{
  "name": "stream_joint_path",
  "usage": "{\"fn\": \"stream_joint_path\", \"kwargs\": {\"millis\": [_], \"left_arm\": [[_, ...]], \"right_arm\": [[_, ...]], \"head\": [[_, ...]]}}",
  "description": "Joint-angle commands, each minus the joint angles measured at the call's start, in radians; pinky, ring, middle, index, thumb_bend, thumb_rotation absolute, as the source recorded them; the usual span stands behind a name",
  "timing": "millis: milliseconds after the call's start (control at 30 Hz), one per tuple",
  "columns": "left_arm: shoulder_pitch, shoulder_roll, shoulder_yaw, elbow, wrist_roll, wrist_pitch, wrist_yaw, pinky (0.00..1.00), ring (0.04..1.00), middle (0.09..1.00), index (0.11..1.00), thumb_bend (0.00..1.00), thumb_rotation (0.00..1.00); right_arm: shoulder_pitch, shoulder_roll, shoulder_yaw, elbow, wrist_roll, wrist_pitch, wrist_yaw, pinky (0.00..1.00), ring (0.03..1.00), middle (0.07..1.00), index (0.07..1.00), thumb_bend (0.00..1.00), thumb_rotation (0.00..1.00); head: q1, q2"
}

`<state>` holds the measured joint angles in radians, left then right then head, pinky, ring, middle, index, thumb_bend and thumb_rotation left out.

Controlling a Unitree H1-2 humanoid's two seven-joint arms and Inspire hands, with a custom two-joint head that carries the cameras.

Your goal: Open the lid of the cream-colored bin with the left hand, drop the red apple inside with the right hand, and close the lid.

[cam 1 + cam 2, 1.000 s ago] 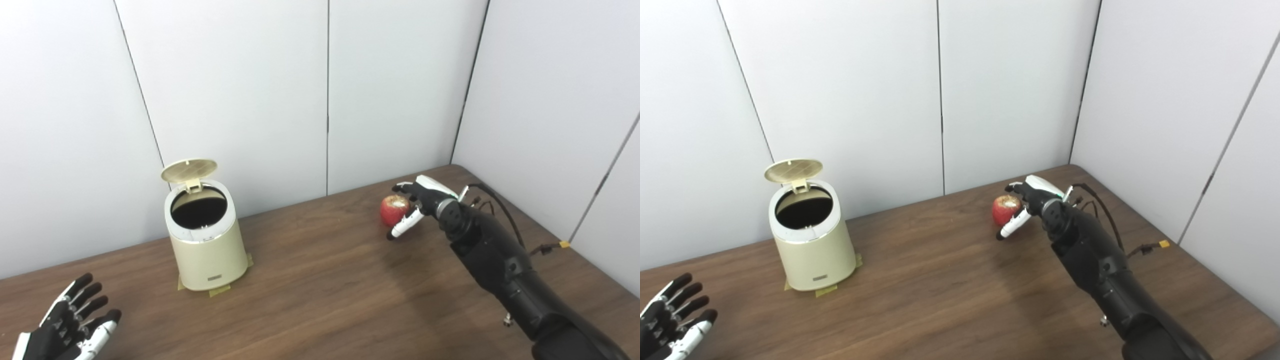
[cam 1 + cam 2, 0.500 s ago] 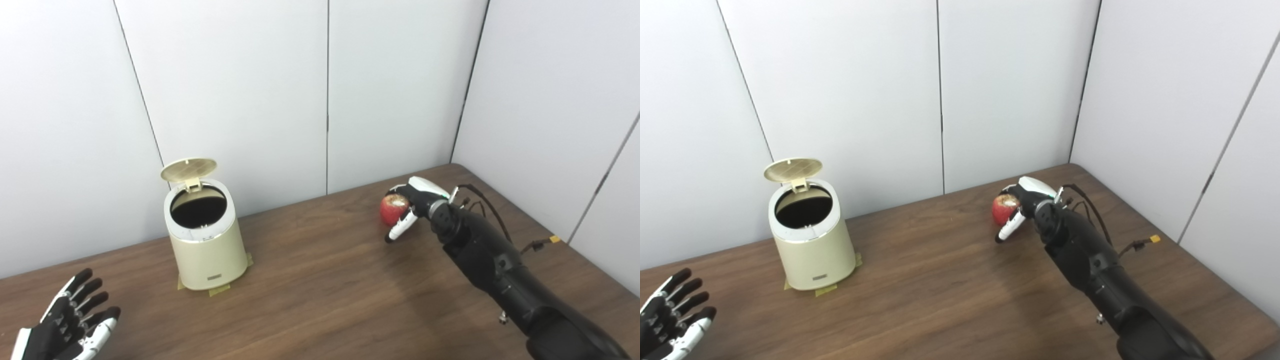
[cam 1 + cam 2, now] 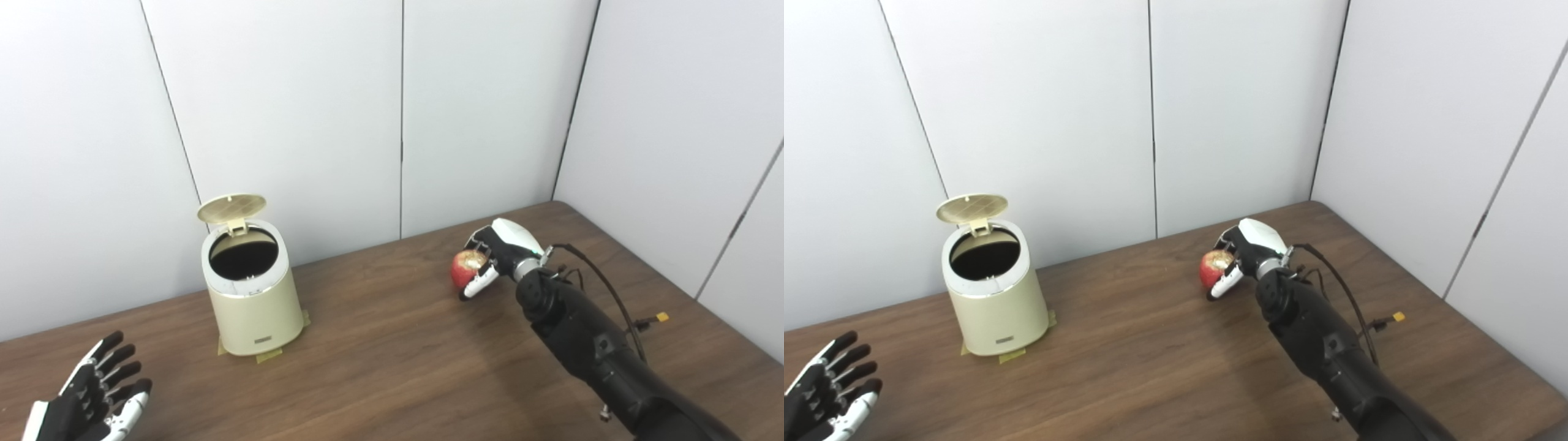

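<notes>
Your right hand [image 3: 497, 252], fingers curled around the round red apple [image 3: 462, 269], holds the fruit at the far right of the dark wooden table [image 3: 392, 367]. Well to the left stands the cream-colored cylindrical bin [image 3: 248, 294], its round lid [image 3: 231, 208] tipped up. Your left hand [image 3: 92, 401] rests at the near left, fingers spread and empty.

Right hand [image 3: 497, 257] extended forward, fingers [image 3: 471, 288] curled in grasp; left hand [image 3: 92, 398] low, fingers spread.
</notes>
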<state>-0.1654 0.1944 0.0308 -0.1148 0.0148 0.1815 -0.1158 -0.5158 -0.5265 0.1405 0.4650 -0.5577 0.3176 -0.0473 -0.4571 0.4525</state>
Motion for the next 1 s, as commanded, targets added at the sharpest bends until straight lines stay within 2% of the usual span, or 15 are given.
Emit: {"fn": "stream_joint_path", "kwargs": {"millis": [0,100,200,333,467,533,667,767,833,967], "left_arm": [[-0.028,0.009,-0.002,-0.035,0.011,-0.048,0.005,0.75,0.831,0.882,0.921,0.28,0.00],[-0.027,0.007,-0.004,-0.029,0.012,-0.055,0.005,0.74,0.829,0.881,0.917,0.28,0.00],[-0.028,0.005,-0.005,-0.023,0.010,-0.060,0.005,0.75,0.836,0.884,0.919,0.29,0.00],[-0.029,0.002,-0.009,0.005,0.013,-0.083,0.007,0.76,0.839,0.888,0.924,0.31,0.00],[-0.031,-0.007,-0.012,0.032,0.009,-0.098,0.008,0.75,0.837,0.883,0.922,0.35,0.00],[-0.032,-0.016,-0.013,0.043,0.009,-0.099,0.011,0.75,0.836,0.881,0.919,0.38,0.05],[-0.033,-0.029,-0.016,0.076,0.020,-0.120,0.022,0.73,0.820,0.862,0.902,0.51,0.26],[-0.036,-0.039,-0.021,0.116,0.029,-0.155,0.030,0.71,0.799,0.845,0.886,0.57,0.33],[-0.037,-0.048,-0.027,0.137,0.038,-0.173,0.037,0.70,0.791,0.840,0.881,0.60,0.35],[-0.039,-0.066,-0.037,0.162,0.049,-0.205,0.049,0.68,0.787,0.839,0.878,0.61,0.37]], "right_arm": [[-0.041,-0.017,-0.020,-0.016,-0.008,-0.043,-0.053,0.38,0.414,0.499,0.505,0.52,0.00],[-0.047,-0.016,-0.031,-0.026,0.004,-0.065,-0.079,0.37,0.411,0.488,0.512,0.52,0.00],[-0.056,-0.018,-0.034,-0.083,0.004,-0.066,-0.067,0.34,0.391,0.479,0.527,0.52,0.00],[-0.072,-0.003,-0.037,-0.201,0.040,-0.058,-0.002,0.32,0.375,0.481,0.554,0.51,0.00],[-0.094,0.025,-0.016,-0.321,0.032,-0.024,0.050,0.29,0.366,0.468,0.558,0.51,0.00],[-0.107,0.041,-0.009,-0.376,0.034,-0.003,0.082,0.29,0.365,0.477,0.558,0.51,0.00],[-0.139,0.082,0.007,-0.455,0.026,0.033,0.132,0.28,0.359,0.476,0.558,0.51,0.00],[-0.162,0.114,0.026,-0.479,-0.005,0.060,0.141,0.28,0.358,0.480,0.558,0.51,0.00],[-0.174,0.127,0.040,-0.479,-0.016,0.046,0.143,0.28,0.360,0.484,0.558,0.51,0.00],[-0.198,0.175,0.045,-0.480,0.007,0.033,0.148,0.26,0.350,0.463,0.559,0.51,0.00]], "head": [[0.003,0.000],[0.022,0.000],[0.038,-0.001],[0.076,-0.005],[0.128,-0.006],[0.185,-0.002],[0.248,-0.002],[0.298,-0.009],[0.342,-0.012],[0.384,-0.014]]}}
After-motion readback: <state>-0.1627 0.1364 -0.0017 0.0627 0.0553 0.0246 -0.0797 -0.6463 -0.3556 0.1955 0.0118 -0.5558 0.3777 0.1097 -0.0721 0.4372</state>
